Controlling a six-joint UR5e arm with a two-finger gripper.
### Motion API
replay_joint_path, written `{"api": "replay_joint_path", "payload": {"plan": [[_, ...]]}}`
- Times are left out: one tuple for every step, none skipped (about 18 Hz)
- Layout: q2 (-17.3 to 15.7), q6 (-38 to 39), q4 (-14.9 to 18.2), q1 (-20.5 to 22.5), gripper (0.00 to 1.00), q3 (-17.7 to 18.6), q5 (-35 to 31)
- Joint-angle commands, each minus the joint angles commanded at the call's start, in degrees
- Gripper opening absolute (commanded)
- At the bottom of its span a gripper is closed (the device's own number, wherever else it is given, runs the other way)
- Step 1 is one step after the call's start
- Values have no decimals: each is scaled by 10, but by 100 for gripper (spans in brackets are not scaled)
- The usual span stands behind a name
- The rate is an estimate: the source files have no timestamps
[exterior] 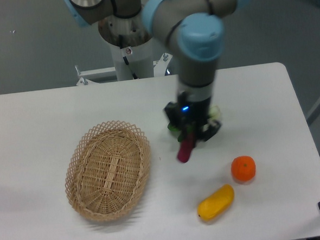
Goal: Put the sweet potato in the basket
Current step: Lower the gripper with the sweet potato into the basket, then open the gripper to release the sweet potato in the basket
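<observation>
Camera view, front edge: I am seeing a yellow vegetable point(215, 202) lying on the white table point(35, 122), with a round orange fruit point(243, 168) just beside it, up and to the right.
Left of centre: the basket point(108, 169) is sitting with nothing in it.
Centre: my gripper point(189, 140) is clenching the sweet potato point(185, 149), which is hanging tilted, lower end pointing down-left, to the right of the basket's rim.
Behind: the arm point(199, 52) is reaching down from its base.
</observation>
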State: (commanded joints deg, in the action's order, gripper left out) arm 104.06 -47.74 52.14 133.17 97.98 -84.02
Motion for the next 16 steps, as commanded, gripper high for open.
{"api": "replay_joint_path", "payload": {"plan": [[2, 9, -11, -14, 25, 14, -1], [5, 14, -20, -28, 25, 25, -6], [8, 15, -25, -40, 25, 34, -17], [11, 18, -26, -53, 25, 41, -33], [20, 24, -27, -67, 25, 41, -46], [27, 34, -28, -80, 25, 42, -54], [35, 41, -29, -90, 25, 43, -56], [39, 41, -28, -95, 25, 43, -57], [43, 39, -27, -98, 25, 46, -57], [50, 34, -28, -104, 25, 51, -57], [58, 31, -28, -110, 25, 53, -57], [65, 20, -28, -112, 25, 53, -59], [68, 12, -28, -116, 25, 53, -68], [72, 6, -28, -122, 26, 54, -75], [78, 2, -28, -128, 26, 54, -79], [82, -1, -28, -129, 26, 55, -82]]}}
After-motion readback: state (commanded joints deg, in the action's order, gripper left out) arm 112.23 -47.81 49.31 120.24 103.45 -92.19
